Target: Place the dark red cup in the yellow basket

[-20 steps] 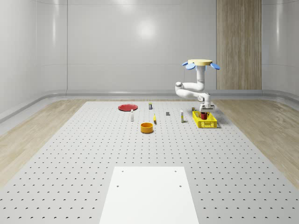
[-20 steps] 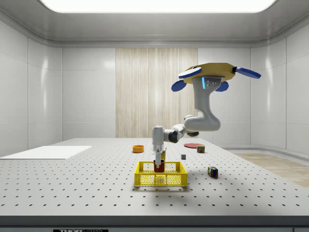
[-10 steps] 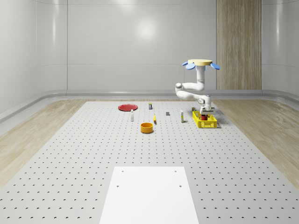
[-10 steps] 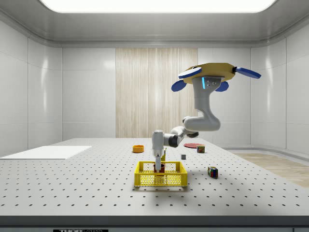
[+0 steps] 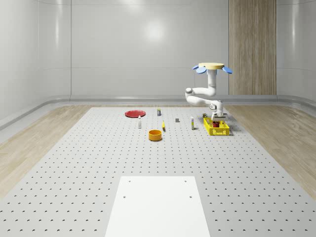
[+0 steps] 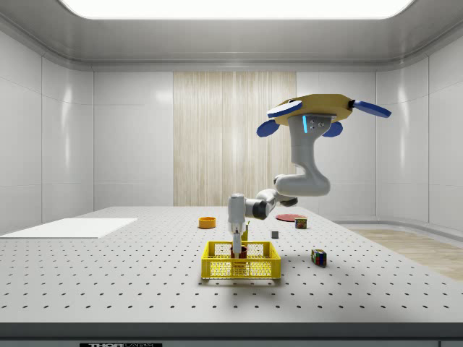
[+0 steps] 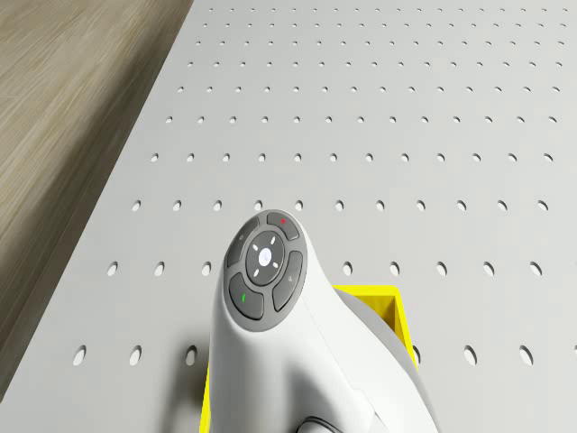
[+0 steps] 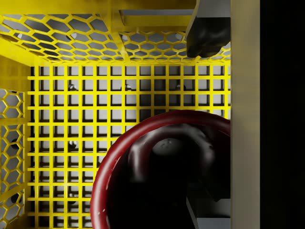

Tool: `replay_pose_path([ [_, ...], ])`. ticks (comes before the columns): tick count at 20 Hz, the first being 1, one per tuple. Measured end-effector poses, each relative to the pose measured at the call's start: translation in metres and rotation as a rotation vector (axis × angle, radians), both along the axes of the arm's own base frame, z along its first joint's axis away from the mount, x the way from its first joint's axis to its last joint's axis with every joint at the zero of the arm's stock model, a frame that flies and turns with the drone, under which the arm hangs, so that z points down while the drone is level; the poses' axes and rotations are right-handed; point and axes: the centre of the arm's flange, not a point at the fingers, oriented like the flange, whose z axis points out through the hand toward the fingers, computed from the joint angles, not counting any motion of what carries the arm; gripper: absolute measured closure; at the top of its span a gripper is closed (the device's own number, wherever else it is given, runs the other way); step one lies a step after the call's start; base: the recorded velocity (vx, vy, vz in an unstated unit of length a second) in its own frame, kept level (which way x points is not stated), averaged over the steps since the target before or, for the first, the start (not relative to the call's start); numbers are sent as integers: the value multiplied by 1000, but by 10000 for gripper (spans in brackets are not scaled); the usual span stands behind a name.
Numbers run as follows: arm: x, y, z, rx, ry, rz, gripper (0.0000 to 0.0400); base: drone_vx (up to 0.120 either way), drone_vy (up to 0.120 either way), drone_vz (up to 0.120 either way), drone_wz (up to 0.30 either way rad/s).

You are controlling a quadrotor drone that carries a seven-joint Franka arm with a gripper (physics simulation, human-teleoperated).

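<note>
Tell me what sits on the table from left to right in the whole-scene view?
Red plate → small white bottle → orange bowl → small grey block → another small bottle → yellow basket, with the gripper lowered into it.

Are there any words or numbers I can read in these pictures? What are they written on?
Only one word can be read here.
Strip at the bottom edge of the side view: "THORLABS".
Round button pad on the arm: a red dot, a green dash and faint white symbols, no letters.
Small bottles and a coloured cube on the table: any labels are too small to read.
</note>
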Motion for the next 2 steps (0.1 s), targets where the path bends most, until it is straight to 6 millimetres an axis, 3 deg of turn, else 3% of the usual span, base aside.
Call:
replay_pose_path([
  [2, 0, 0, -3, 0, 0, 0, 15, 0, 0, 0, 0],
])
